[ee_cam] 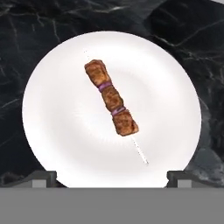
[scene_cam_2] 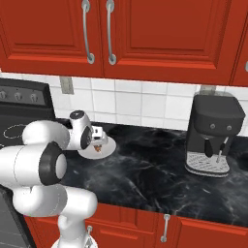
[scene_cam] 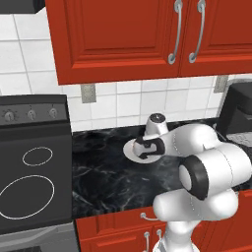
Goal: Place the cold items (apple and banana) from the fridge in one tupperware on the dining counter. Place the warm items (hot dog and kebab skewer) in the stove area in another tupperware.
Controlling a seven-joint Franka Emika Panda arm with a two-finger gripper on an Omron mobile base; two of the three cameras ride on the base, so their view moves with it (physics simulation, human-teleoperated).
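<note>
Count: one kebab skewer point(ee_cam: 111, 99), carrying three brown meat chunks with two thin purple slices between them; one white plate point(ee_cam: 52, 127); one black marble counter point(scene_cam_2: 145, 169); one coffee machine point(scene_cam_2: 211, 135); one stove point(scene_cam: 29, 182) with two ring burners visible; three cabinet handles overhead, two in both base views and one partly seen at the right base view's right edge.

Arm: folded forward over the counter, wrist bent so the gripper point(ee_cam: 111, 177) points straight down above the plate. Jaws spread wide, one fingertip at each lower corner of the hand view, nothing between them.

Skewer lies flat near the plate's centre. In the hand view its long axis runs diagonally, upper left to lower right; the longer bare stick end points lower right, toward the fingertips' side.
</note>
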